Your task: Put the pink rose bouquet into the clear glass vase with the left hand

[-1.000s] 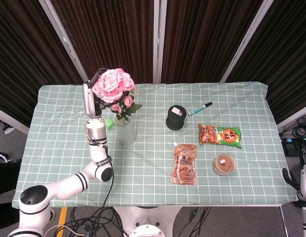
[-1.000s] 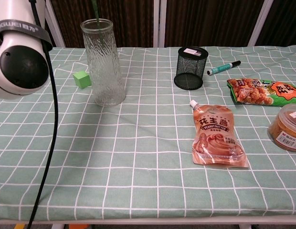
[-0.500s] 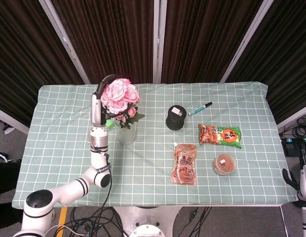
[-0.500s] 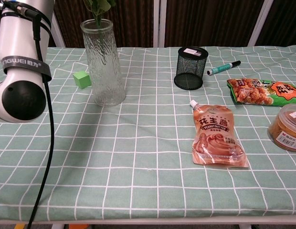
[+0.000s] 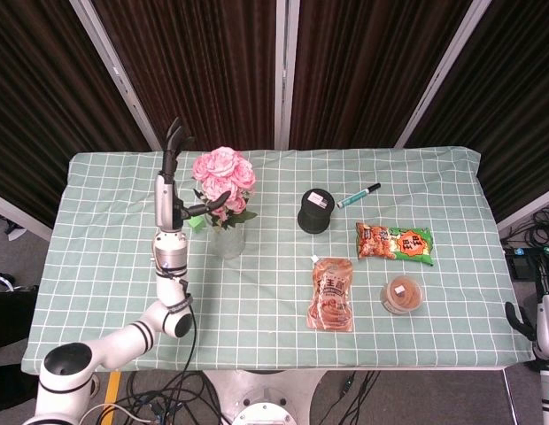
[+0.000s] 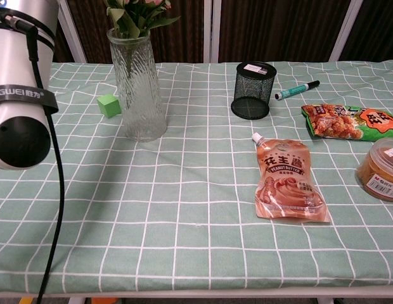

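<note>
We are looking at the pink rose bouquet point(image 5: 223, 175) sitting in the clear glass vase point(image 5: 228, 238), stems down inside, blooms above the rim; in the chest view the leaves are showing over the vase mouth. Our left hand point(image 5: 176, 181) is standing just left of the bouquet with fingers spread and pointing up, holding nothing, though one finger is reaching toward the lower blooms and we cannot tell if it is touching them. The right hand is barely peeking in at the lower right edge of the head view, state not readable. Main risk, we are judging: pulling the hand away could snag a leaf or bloom on that near finger and drag the bouquet out or tip the tall, narrow vase. The forearm is also passing close to the green cube point(image 6: 109, 104) and the vase wall, so a sideways sweep could be knocking either over on the counter point(image 5: 257, 292). The bouquet is leaning slightly, so it may shift once left alone.
</note>
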### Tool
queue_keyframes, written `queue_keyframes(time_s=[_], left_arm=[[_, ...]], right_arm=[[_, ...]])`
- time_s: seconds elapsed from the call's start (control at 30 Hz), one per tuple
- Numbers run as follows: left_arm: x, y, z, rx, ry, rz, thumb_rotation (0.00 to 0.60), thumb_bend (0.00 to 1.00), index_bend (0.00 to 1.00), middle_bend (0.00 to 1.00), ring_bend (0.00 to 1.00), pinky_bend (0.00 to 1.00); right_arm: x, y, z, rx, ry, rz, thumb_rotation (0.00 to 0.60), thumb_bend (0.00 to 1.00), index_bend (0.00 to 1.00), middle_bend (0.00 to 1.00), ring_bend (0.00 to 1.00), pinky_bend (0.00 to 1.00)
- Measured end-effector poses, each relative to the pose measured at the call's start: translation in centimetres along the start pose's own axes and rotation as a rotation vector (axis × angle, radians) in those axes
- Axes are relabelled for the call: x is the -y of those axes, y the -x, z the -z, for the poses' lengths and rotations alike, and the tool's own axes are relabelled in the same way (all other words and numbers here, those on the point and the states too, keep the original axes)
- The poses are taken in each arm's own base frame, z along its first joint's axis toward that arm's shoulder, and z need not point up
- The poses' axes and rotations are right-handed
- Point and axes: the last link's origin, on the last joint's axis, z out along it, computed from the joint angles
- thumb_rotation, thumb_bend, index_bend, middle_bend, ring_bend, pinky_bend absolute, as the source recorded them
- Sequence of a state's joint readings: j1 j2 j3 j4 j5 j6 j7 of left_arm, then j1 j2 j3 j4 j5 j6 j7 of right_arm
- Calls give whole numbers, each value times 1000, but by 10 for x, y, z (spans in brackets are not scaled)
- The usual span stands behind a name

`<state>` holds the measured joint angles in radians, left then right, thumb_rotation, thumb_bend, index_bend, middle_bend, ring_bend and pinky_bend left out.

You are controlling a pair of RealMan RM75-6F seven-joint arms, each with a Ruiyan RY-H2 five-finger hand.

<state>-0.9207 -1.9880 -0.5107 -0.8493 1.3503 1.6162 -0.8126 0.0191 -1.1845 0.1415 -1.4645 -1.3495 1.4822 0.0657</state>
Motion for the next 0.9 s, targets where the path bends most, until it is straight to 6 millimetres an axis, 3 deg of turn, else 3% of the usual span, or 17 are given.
queue_keyframes(time_s=[0.23, 0.43, 0.53, 0.63, 0.77, 0.9], left_arm=[[-8, -29, -3, -34, 38, -68, 600, 0, 75, 0, 60, 186], [-7, -90, -6, -80, 25, -223, 600, 56, 79, 3, 60, 201], [-6, -125, 4, -86, -32, -323, 600, 91, 114, 80, 60, 210], [-8, -159, 19, -35, -112, -435, 600, 89, 156, 106, 63, 220], [-12, -206, 59, 96, -246, -631, 600, 70, 180, 155, 111, 273], [-13, -233, 102, 244, -340, -828, 600, 25, 183, 164, 112, 281]], right_arm=[[5, -2, 0, -10, -18, -2, 600, 270, 0, 0, 0, 0], [11, -8, 1, -35, -45, 1, 600, 277, 0, 0, 0, 0], [14, -8, 2, -32, -55, 7, 600, 279, 0, 0, 0, 0], [17, -5, 2, -22, -65, 11, 600, 279, 0, 0, 0, 0], [23, 2, 2, -3, -81, 8, 600, 278, 0, 0, 0, 0], [28, 11, 3, 24, -92, 6, 600, 279, 0, 0, 0, 0]])
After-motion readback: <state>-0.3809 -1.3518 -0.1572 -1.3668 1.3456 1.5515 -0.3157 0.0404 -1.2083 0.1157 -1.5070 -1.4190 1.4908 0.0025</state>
